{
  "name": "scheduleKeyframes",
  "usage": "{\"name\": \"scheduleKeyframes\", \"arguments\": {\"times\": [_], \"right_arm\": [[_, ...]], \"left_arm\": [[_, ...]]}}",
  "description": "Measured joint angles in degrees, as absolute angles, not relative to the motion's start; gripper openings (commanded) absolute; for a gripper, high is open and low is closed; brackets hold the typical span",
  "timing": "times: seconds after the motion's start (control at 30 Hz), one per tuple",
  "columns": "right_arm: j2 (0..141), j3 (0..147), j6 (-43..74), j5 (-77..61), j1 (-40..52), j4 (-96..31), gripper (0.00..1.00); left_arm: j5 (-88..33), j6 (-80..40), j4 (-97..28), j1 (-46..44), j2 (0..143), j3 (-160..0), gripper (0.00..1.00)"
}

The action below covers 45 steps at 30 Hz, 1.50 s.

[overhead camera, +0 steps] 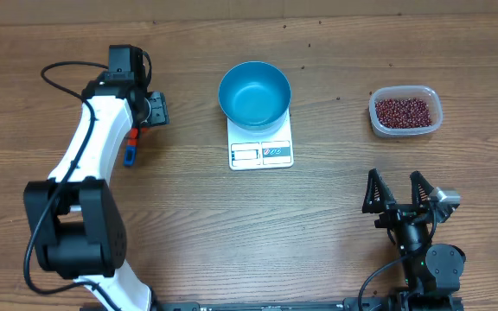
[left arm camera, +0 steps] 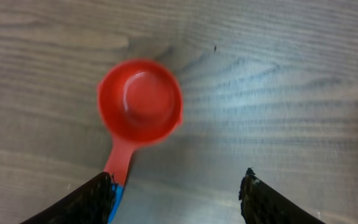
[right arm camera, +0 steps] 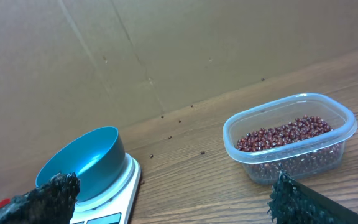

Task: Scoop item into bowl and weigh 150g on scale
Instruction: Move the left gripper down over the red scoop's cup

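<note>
While the left gripper [left arm camera: 176,179] hangs, jaws apart, over the red scoop [left arm camera: 140,102], I see the right gripper [overhead camera: 395,175] wide and empty; the blue bowl [overhead camera: 254,93] sits on the scale [overhead camera: 261,154], beans [overhead camera: 403,111] in the clear tub [overhead camera: 436,121].

Overhead: high, straight down, whole table [overhead camera: 335,216] in frame, scale [overhead camera: 261,153] near centre. Left wrist: very close, straight down on the red scoop [left arm camera: 140,102] left of the scale, left hand [left arm camera: 178,183] at the bottom edge. Right wrist: low, right of the scale, right hand [right arm camera: 174,186] at the bottom edge, looking obliquely at scale, bowl [right arm camera: 82,163] and bean tub [right arm camera: 289,138]. Overhead shares those three with it, and the scoop with left wrist.
</note>
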State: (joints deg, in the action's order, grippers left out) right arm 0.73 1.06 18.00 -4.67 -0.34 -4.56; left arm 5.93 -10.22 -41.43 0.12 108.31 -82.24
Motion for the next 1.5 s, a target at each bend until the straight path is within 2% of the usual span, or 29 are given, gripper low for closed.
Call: {"name": "scheduleKeyframes", "arguments": {"times": [0.17, 0.27, 0.6, 0.87, 1.13, 1.43, 1.5], "right_arm": [[0.7, 1.1, 18.0, -4.7, -0.3, -4.6, 1.0], [0.7, 1.1, 18.0, -4.6, -0.3, -4.6, 1.0], [0.7, 1.1, 18.0, -4.6, -0.3, -4.6, 1.0], [0.7, 1.1, 18.0, -4.7, -0.3, -4.6, 1.0], [0.7, 1.1, 18.0, -4.7, -0.3, -4.6, 1.0], [0.7, 1.1, 18.0, -4.7, -0.3, -4.5, 1.0], [0.7, 1.1, 18.0, -4.7, -0.3, -4.6, 1.0]], "left_arm": [[6.2, -7.5, -35.6, 0.1, 112.1, -82.3, 0.51], [6.3, -5.2, -33.3, 0.1, 114.4, -82.3, 0.48], [6.3, -0.1, -31.7, 0.1, 116.6, -82.3, 0.5], [6.3, 1.2, -40.7, 0.7, 116.6, -87.3, 0.49], [6.5, -0.4, -42.4, 3.2, 116.5, -94.0, 0.59], [7.2, 2.9, -41.4, 3.9, 118.0, -94.0, 0.59], [7.2, 3.7, -41.5, 3.9, 119.6, -94.0, 0.54]]}}
